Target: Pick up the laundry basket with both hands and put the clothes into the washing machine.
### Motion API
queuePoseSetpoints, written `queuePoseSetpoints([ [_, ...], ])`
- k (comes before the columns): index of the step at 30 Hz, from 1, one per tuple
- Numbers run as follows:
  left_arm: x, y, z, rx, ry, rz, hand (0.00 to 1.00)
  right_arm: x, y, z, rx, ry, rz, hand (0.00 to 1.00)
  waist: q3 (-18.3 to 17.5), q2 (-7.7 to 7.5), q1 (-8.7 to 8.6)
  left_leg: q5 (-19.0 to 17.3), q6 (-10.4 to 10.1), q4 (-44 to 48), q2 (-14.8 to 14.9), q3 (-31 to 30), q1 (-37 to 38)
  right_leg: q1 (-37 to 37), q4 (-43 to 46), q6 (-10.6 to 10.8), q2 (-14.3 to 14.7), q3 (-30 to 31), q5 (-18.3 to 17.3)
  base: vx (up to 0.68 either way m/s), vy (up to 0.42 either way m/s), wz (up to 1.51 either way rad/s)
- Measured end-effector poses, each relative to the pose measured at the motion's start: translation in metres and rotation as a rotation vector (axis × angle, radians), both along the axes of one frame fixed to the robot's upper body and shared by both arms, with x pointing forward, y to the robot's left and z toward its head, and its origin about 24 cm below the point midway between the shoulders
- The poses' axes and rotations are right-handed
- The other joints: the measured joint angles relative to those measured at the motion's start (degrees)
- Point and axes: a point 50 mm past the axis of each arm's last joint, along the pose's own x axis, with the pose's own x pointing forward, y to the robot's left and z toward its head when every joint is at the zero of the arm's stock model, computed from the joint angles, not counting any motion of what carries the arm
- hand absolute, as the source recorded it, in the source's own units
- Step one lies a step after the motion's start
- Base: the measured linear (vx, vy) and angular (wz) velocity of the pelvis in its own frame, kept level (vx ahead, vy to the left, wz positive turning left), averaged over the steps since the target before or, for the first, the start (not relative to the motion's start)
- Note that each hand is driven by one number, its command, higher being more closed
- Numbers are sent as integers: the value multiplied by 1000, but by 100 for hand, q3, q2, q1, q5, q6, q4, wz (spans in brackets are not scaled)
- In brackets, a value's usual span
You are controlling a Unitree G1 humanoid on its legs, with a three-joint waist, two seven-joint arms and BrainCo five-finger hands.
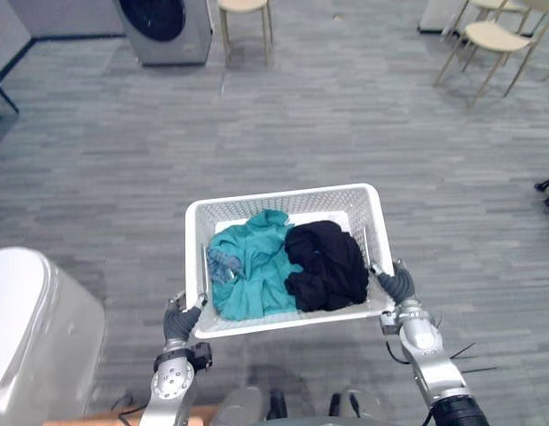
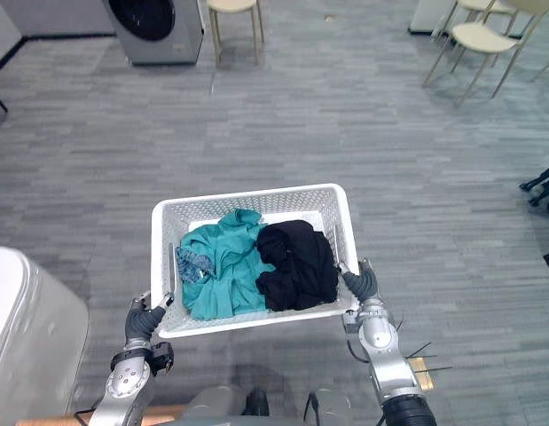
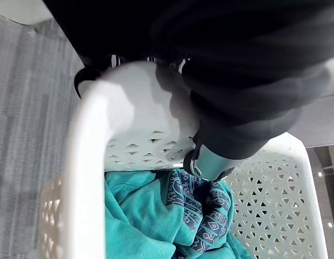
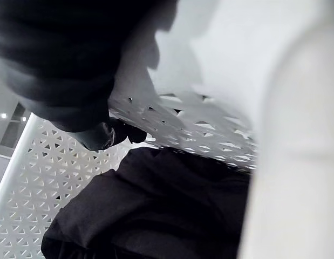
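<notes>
Gripping the white perforated plastic laundry basket (image 1: 283, 199) by its left and right rims, left robot hand (image 1: 180, 321) and right robot hand (image 1: 396, 286) appear to hold it lifted. The teal garment (image 1: 256, 266) and black garment (image 1: 332, 262) lie inside. The grey front-loading washing machine (image 1: 168, 27) stands well apart, so carrying and loading remain.

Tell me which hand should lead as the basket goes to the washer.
Left, probably: both grip the basket, but the washer stands far ahead, nearer the left hand than the right hand.

Ahead of the laundry basket (image 1: 256, 202) we see open grey floor (image 1: 345, 124) up to the washing machine (image 1: 168, 35) far left. A stool (image 1: 245, 5) stands just right of it, chairs (image 1: 491, 35) far right, a white bin (image 1: 35, 319) near left.
</notes>
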Motion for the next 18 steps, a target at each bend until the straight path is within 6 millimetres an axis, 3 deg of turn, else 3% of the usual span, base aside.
queuePoseSetpoints([
  [2,6,-1,4,14,-16,-27,100,-2,-4,0,-5,-6,-6,100,2,32,-122,-56,-154,-426,61,-137,361,-486,-1156,-156,80,-203,-45,414,-28,24],
  [3,10,-4,5,25,-23,-47,100,-2,-7,1,-10,-7,-17,100,35,88,-173,-100,-240,-564,146,-173,539,-730,-2235,-225,175,-258,277,458,-82,20],
  [4,14,-4,7,43,-28,-64,100,-3,-9,0,-12,-5,-23,100,53,107,-214,-142,-337,-725,201,-192,789,-845,-3787,-100,257,-293,1002,567,-108,18],
  [5,14,-4,7,48,-30,-66,100,-3,-9,0,-12,-3,-23,100,51,85,-245,-169,-395,-801,196,-208,915,-852,-4313,-50,262,-292,1234,634,-142,22],
  [6,14,-4,7,58,-27,-70,100,-5,-9,-2,-11,5,-25,100,54,70,-338,-291,-613,-953,186,-299,1246,-931,-4874,-43,266,-269,1594,624,-156,20],
  [8,12,-4,4,67,-12,-79,100,-15,-10,-10,-9,40,-34,100,-46,-27,-357,-464,-922,-938,194,-391,1777,-925,-4939,-401,338,-185,1806,728,-205,20],
  [9,12,-9,-1,52,4,-77,100,-20,-14,-13,-19,56,-40,100,-200,147,-390,-579,-1121,-564,400,-523,1792,-1098,-4389,-662,457,-10,2732,671,-217,11],
  [10,11,-11,-4,39,15,-72,100,-20,-16,-13,-28,61,-41,100,-268,314,-384,-579,-1152,-35,598,-558,1622,-1211,-4000,-655,540,-39,2754,812,-276,-9],
  [11,10,-15,-8,25,27,-69,100,-19,-20,-12,-39,61,-46,100,-267,607,-346,-362,-1460,1183,965,-549,1165,-1155,-3651,-754,772,-159,2290,754,-290,-29],
  [12,10,-17,-11,18,39,-67,100,-19,-21,-12,-43,68,-48,100,-224,729,-301,782,-1420,2752,1330,-524,518,-902,-3478,-809,996,-212,1869,748,-291,-34],
  [13,8,-18,-13,15,53,-66,100,-20,-21,-13,-44,77,-49,100,-203,757,-258,1728,-1466,3550,1553,-524,206,-620,-3532,-818,1115,-214,1730,888,-292,-24],
  [14,8,-19,-14,10,58,-69,100,-20,-22,-13,-44,80,-55,100,-149,786,-201,1545,-1363,4699,1869,-474,-245,-142,-3678,-858,1289,-242,1536,879,-218,-29],
  [15,8,-20,-14,9,57,-69,100,-19,-22,-11,-42,68,-60,100,-43,675,-129,1059,-1011,5522,1930,-374,-771,530,-3982,-884,1407,-97,1362,855,-171,-25],
  [17,9,-18,-12,13,49,-72,100,-18,-21,-5,-43,43,-57,100,38,508,-14,599,-779,5506,1757,-175,-1313,1310,-4501,-855,1384,117,1175,671,-47,-26],
  [18,10,-18,-9,13,30,-73,100,-16,-21,1,-46,17,-55,100,61,417,46,312,-788,4899,1552,-75,-1837,1788,-4908,-780,1315,201,1118,541,-7,-21],
])
